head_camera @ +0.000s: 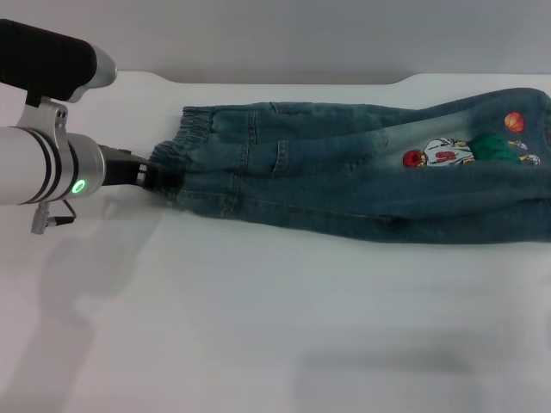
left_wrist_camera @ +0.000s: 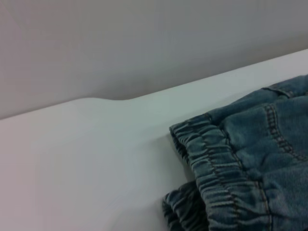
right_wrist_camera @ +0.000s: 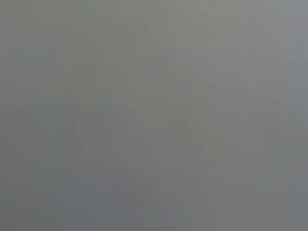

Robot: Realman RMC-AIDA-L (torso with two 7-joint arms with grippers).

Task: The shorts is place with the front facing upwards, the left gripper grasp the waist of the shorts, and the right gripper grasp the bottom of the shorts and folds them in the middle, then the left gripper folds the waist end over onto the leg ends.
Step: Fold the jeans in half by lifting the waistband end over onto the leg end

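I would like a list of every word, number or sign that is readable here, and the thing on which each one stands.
"9": probably, a red figure on the white shirt of the cartoon print on the shorts; too blurred to be sure.
No other text on the shorts, the waist, the table or the left pincer at the waist.
The right wrist view shows plain grey.

The shorts (head_camera: 362, 168) lie along the far edge of the table (head_camera: 258, 327), waist (head_camera: 185, 142) toward its left, legs reaching its right edge. The left gripper (head_camera: 153, 178) meets the waist's near corner.
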